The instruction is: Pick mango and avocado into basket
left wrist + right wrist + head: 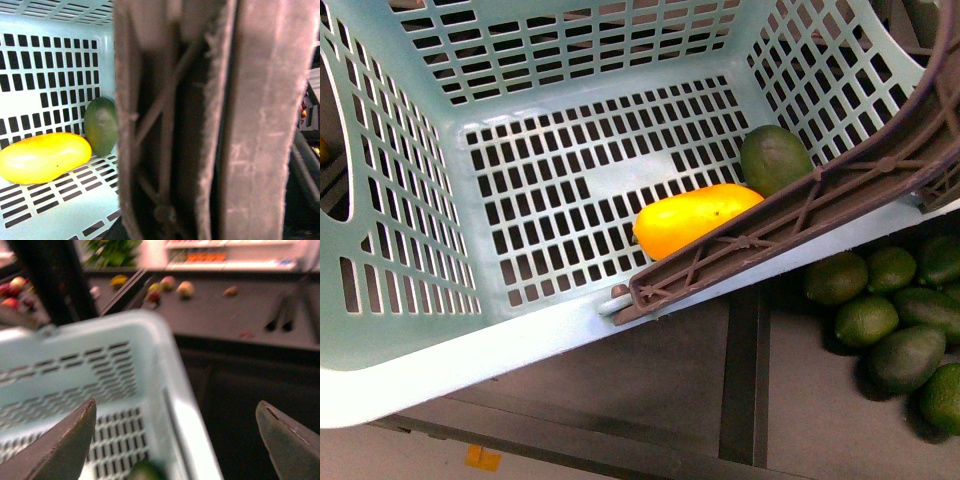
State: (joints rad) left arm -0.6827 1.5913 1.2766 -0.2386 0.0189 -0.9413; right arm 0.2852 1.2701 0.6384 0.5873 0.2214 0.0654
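Basket (410, 250): light teal plastic, slotted grid walls, ribbed brown handle (790, 215); on its floor, smooth orange-yellow oval mango (692, 217) near dark green avocado (773, 157). Right end effector (175, 440): spread wide, released, above the rim. Left end effector: not visible.

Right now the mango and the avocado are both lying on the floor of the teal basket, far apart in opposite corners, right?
Not quite. The mango and avocado both lie in the basket, but close beside each other near the brown handle, as the front view shows.
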